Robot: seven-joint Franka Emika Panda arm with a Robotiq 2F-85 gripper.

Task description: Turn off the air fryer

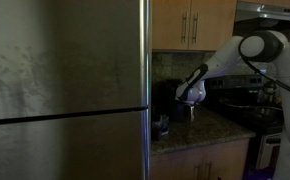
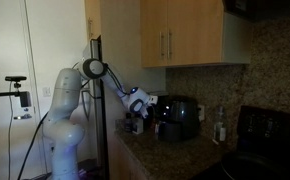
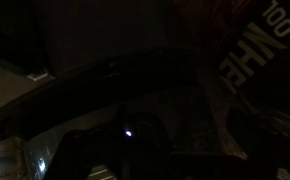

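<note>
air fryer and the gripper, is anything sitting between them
Nothing visible. In an exterior view the gripper hovers close beside the air fryer, and the short gap looks bare.

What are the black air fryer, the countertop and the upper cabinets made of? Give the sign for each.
The glossy black rounded air fryer: probably plastic, going by its smooth sheen. The speckled countertop: seemingly polished granite, going by its mottled pattern. The light-brown upper cabinets: likely wood with a satin finish, going by their warm brown tone.
</note>
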